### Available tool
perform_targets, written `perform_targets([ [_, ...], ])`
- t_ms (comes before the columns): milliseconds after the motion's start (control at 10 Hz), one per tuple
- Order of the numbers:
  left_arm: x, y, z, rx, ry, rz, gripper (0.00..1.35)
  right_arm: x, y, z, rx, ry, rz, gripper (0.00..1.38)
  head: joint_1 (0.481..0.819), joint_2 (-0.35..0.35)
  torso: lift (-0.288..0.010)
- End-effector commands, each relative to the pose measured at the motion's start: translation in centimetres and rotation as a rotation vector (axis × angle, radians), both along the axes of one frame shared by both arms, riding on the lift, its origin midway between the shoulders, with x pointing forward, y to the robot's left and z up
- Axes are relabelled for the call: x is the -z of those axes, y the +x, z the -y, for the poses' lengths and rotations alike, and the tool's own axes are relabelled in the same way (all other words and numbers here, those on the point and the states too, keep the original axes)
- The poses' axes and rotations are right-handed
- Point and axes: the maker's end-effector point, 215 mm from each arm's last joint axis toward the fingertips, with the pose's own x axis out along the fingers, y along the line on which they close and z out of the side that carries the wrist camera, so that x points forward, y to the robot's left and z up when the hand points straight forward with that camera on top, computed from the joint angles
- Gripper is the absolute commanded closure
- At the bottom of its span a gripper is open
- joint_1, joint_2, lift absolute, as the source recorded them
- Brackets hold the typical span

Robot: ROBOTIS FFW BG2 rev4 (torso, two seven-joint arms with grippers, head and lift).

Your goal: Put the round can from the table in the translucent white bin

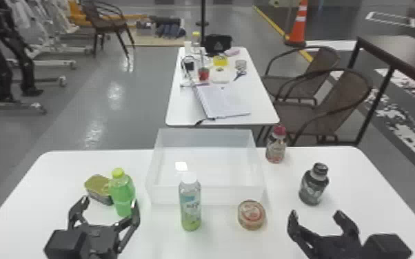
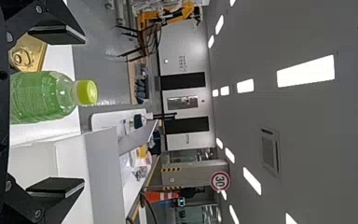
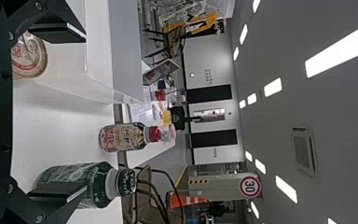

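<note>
Left gripper (image 1: pixel 109 202) and right gripper (image 1: pixel 316 214) were both spread wide, empty; the round can (image 1: pixel 251 215) stood flat on the table (image 1: pixel 348 162), its lid facing up and its central axis upright; the body was squat, wider than tall, with no long horizontal axis; the sides were tan, the lid pale with red markings and a gold-toned rim; just beyond, the translucent white bin (image 1: pixel 206 196) stood open-topped, the can outside its near wall, toward the right corner.

Yellow-capped green bottle (image 2: pixel 42 98) beside a gold-topped tin (image 2: pixel 36 48), translucent white bin (image 2: pixel 103 170) nearby
</note>
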Motion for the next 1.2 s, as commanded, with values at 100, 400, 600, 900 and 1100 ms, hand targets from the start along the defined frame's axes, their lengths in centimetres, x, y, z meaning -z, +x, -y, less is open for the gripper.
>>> perform_targets([
  [100,0.0,0.0,0.0,-0.001,-0.003,-0.001,0.21,0.4,0.0,0.0,0.002,0.026,-0.01,0.18,0.549,0.0,-0.1],
  [400,-0.2,0.1,0.1,0.0,-0.003,0.003,0.21,0.4,-0.1,0.0,0.002,0.028,-0.01,0.18,0.549,0.0,-0.1],
  [600,-0.2,0.1,0.1,0.0,-0.003,0.005,0.21,0.5,-0.1,0.0,0.003,0.034,-0.013,0.18,0.549,0.0,-0.1],
  [900,-0.2,0.2,0.2,0.002,-0.004,0.003,0.21,0.9,0.4,-0.1,-0.025,0.011,-0.084,0.18,0.549,0.0,-0.1],
  [1100,-0.2,0.2,0.3,0.003,-0.004,0.002,0.21,2.1,1.3,-1.1,-0.083,0.031,-0.147,0.18,0.549,0.0,-0.1],
])
